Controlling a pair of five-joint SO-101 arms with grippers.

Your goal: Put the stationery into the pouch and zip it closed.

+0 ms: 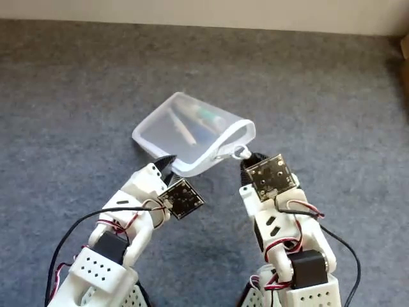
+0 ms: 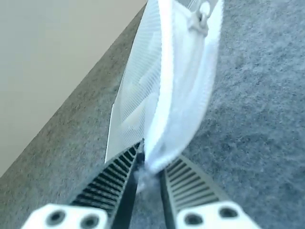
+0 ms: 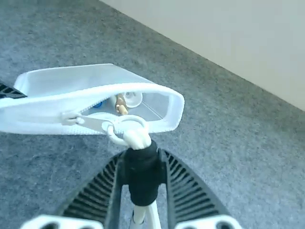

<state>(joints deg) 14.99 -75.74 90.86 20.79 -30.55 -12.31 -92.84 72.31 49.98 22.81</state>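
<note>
As the high view has it, the pouch (image 1: 182, 131) sits mid-table (image 1: 77, 83). Its body runs out toward 11 o'clock and its zip line slants from 8 o'clock to 2 o'clock. The left fingers (image 1: 167, 163) are clamped on the 8 o'clock end of that line. The right fingers (image 1: 246, 162) sit at the pouch's 4 o'clock, just beneath the ring (image 1: 241, 152) of the zip, nearer the 2 o'clock end. Stationery (image 1: 192, 125) shows through the clear wall, inside.

In the left wrist view, the left fingers (image 2: 119, 176) are pinched together on the near end of the pouch (image 2: 162, 86). The pouch stands on edge, and its long axis leads straight away from them. The ring (image 2: 204, 8) hangs at the far end, well apart from this arm.

In the right wrist view, the right fingers (image 3: 107, 186) are closed on the black tab (image 3: 142, 171) below the ring (image 3: 125, 128), which lies against the rim of the pouch (image 3: 86, 83). The slider (image 3: 70, 118) sits part-way along the zip. From it to the end away from the left arm the mouth gapes, with stationery (image 3: 121, 102) seen within.

The loading looks done, with only the zipping left. The coming move seems to turn on one line: the right arm, the nearer to the slider, would draw the tab along the zip toward 2 o'clock, directly away from the left fingers that anchor the other end.
</note>
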